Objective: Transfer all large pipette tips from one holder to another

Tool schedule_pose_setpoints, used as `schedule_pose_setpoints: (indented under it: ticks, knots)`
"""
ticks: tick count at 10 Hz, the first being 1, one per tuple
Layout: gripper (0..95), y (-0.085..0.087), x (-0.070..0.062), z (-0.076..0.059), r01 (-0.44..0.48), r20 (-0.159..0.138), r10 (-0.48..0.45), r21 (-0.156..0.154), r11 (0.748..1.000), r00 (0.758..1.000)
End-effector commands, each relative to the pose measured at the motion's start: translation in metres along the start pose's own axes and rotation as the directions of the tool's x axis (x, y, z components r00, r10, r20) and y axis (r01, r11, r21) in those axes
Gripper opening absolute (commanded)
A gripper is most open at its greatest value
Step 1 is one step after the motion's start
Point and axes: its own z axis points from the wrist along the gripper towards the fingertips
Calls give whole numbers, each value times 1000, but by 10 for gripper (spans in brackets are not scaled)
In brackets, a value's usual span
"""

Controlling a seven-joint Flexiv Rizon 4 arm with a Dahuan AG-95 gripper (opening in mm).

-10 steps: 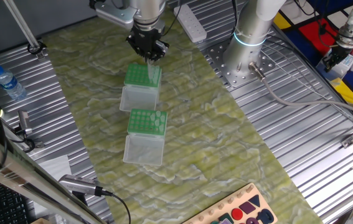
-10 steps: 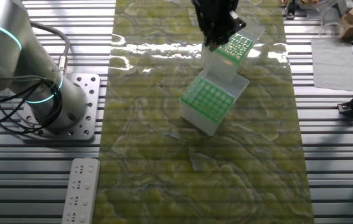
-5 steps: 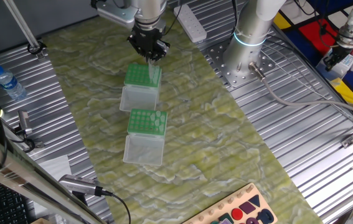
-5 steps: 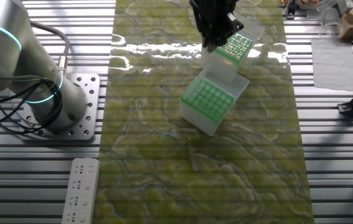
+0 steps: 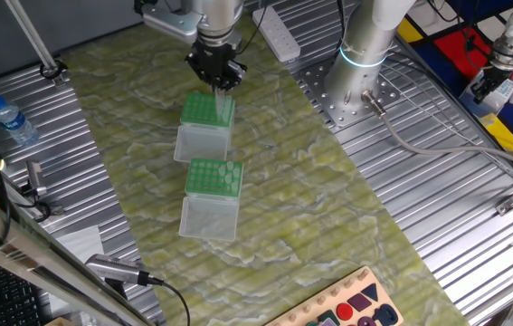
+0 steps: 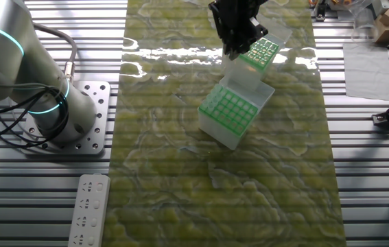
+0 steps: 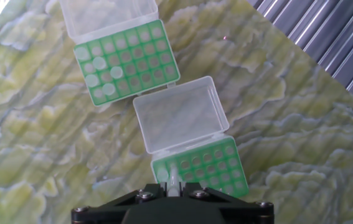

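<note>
Two green-topped holders with open clear lids stand on the green marbled mat. One holder (image 7: pixel 204 171) (image 5: pixel 204 109) (image 6: pixel 232 110) lies right under my gripper (image 7: pixel 174 191) (image 5: pixel 217 81) (image 6: pixel 234 49), and its holes look empty. My gripper is shut on one large pipette tip (image 7: pixel 174 178), a whitish cone hanging point-down over that holder's corner nearest the other box. The other holder (image 7: pixel 126 62) (image 5: pixel 213 177) (image 6: pixel 259 51) carries several whitish tips (image 7: pixel 98 70) along one side.
The robot base (image 5: pixel 365 54) (image 6: pixel 43 89) stands on the ribbed metal table beside the mat. A power strip (image 5: pixel 276 32) (image 6: pixel 88 209) lies near it. A water bottle (image 5: pixel 10 119) sits at the left edge, and a wooden shape board (image 5: pixel 356 303) at the front.
My gripper has hardly moved above the holder, still shut on the tip. The two holders have not moved.
</note>
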Motion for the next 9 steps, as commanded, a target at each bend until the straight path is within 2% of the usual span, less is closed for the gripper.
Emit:
schedule_pose_setpoints:
  ticks: [1, 5, 7, 9]
  knots:
    - [0, 0, 1, 2, 5, 4, -5, 3, 1000, 1000]
    - [0, -4, 1, 16, 34, 26, -35, 9, 999, 999]
    - [0, -4, 0, 17, 54, 28, -54, 8, 999, 998]
    - [380, -4, 0, 17, 81, 28, -81, 9, 997, 996]
